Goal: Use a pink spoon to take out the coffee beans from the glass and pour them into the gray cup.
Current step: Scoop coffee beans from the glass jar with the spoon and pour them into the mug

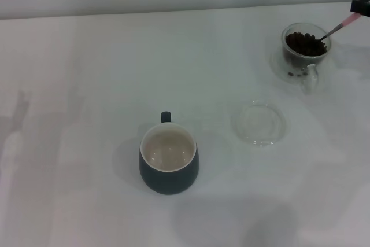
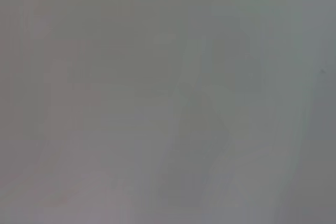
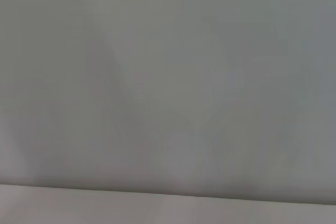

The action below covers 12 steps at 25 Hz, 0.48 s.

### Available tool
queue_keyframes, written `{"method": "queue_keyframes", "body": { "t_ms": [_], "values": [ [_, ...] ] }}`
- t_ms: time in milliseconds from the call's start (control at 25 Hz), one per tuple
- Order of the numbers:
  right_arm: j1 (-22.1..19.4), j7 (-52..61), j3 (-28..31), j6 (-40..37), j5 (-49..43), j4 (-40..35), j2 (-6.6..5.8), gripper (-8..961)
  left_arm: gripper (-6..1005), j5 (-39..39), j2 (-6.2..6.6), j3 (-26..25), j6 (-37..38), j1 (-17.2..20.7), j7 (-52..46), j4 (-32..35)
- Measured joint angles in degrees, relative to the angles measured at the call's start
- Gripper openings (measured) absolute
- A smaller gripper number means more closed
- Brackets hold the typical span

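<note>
1 pink spoon, silver bowl in coffee beans; right gripper pinching handle.

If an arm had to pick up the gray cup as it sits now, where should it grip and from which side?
Probably by the rim, from above: the gray cup stands upright and empty, mouth open to the head view. Its small loop handle points to the table's far edge, so one finger inside and one outside the near wall looks easier than the handle.
</note>
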Motion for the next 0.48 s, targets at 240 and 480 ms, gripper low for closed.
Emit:
{"method": "queue_keyframes", "body": {
  "t_ms": [240, 480],
  "values": [
    [0.00, 3.76, -0.10, 0.86, -0.06, 0.24, -0.20, 173, 898, -0.08, 0.00, 0.00, -0.24, -0.05, 0.09, 0.09],
    [0.47, 11.31, -0.75, 1.40, -1.39, 0.29, -0.68, 175, 898, -0.10, 0.09, 0.00, -0.30, -0.35, 0.10, 0.09]
  ]
}}
